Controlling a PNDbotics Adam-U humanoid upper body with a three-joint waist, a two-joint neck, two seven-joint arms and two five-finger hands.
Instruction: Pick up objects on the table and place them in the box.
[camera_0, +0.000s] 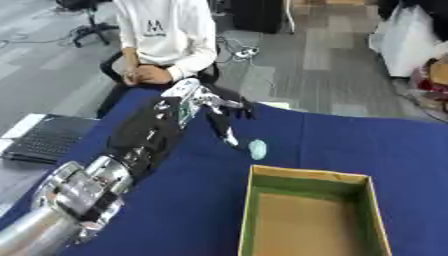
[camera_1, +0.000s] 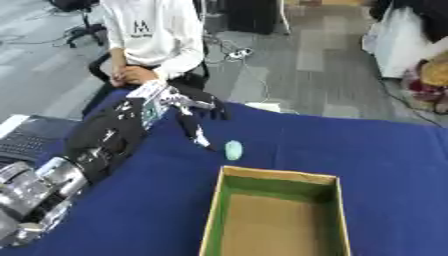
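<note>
While the left hand (camera_0: 206, 102) hovers, fingers (camera_0: 229, 136) spread open, blurry pale oval object (camera_0: 257, 149) beside, box (camera_0: 308, 175) cut off.

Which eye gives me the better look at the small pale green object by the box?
Left eye view: the pale green object lies unobstructed on the blue cloth, just right of the left hand's fingers and beyond the box. The right eye view shows it equally unobstructed, only shifted left.

The robot's black left hand (camera_1: 179, 112) hangs with fingers spread over the dark blue tablecloth (camera_1: 376, 165), just left of a small pale green oval object (camera_1: 233, 149); nearer lies an open cardboard box with a green inside (camera_1: 276, 215).
</note>
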